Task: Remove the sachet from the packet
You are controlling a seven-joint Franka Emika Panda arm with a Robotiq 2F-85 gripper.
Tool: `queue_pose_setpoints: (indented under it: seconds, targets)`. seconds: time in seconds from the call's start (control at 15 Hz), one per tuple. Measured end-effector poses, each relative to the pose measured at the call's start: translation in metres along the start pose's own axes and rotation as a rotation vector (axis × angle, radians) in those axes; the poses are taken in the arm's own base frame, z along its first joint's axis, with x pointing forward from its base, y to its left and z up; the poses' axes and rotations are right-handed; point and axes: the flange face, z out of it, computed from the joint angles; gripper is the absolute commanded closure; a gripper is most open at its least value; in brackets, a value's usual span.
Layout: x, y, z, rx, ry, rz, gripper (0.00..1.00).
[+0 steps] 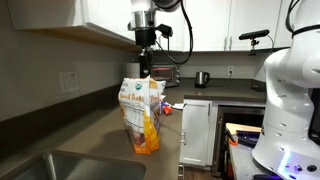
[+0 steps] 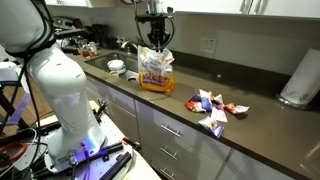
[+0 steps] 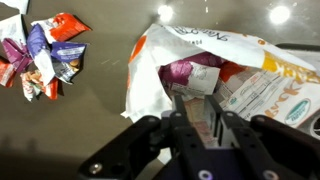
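Well, the claw (image 3: 199,104) dips into the mouth of the packet (image 3: 230,70), upright on the counter (image 2: 255,122); whether it pinches a sachet (image 3: 182,72) I cannot tell. Loose sachets (image 3: 40,55) lie at ten o'clock. A lift could drag the light packet up or topple it

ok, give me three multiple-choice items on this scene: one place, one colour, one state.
1. Where do the loose sachets lie?
A in the sink
B on the counter, apart from the packet
C on the paper roll

2. The packet's lower part is:
A orange-yellow
B blue
C black

3. The packet is:
A lying flat
B upright, sealed
C upright, top open

Key: B, an exterior view shows the pile on bare counter, well clear of the packet. A, both exterior views show the orange-yellow base. C, the wrist view looks into its open mouth, with the end effector right at it.
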Motion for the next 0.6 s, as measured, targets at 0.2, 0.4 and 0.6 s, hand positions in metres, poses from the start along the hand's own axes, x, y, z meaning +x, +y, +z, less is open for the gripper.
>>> queue_pose_setpoints:
  seconds: [0.2,0.4,0.6]
  targets:
    - [0.005,-0.012,0.052,0.032,0.025,-0.005,0.23]
    - [0.006,-0.026,0.106,0.059,0.079,-0.011,0.04]
    - [0.006,-0.039,0.151,0.075,0.123,-0.021,0.00]
